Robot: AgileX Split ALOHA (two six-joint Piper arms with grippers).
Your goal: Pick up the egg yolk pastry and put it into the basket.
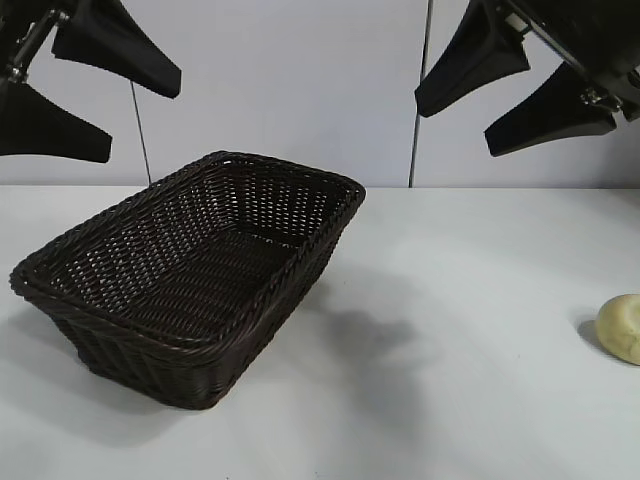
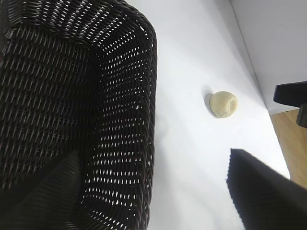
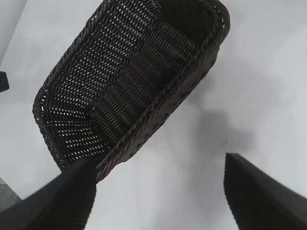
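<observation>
**benchrat:** Pale yellow-cream and matte, that's the egg yolk pastry (image 1: 623,327), sitting bare on the white table (image 1: 450,400) at the far right edge of the outside view, well apart from the basket (image 1: 130,335). My guess is it's light and soft with a crumbly shell, so a hard squeeze would dent or crack it. It's a rounded dome, so I'd take it low across the widest part, one finger on each side, gently.

**wickerfan:** Agreed, and round things like to roll out of a pinch. What's in the basket?

**benchrat:** Nothing that I can see. It's dark brown woven wicker, rectangular, with flaring sides and a braided rim, left of centre on the table. The wrist cams look straight onto its bare floor.

**wickerfan:** And the arms?

**benchrat:** Both are up high, neither touching anything. The left gripper (image 1: 88,95) hangs above the basket's left end with its fingers spread wide and empty. The right gripper (image 1: 515,90) is up at the top right, also spread wide and empty. It's the closer one to the pastry, so I'd bet it does the pick.
</observation>
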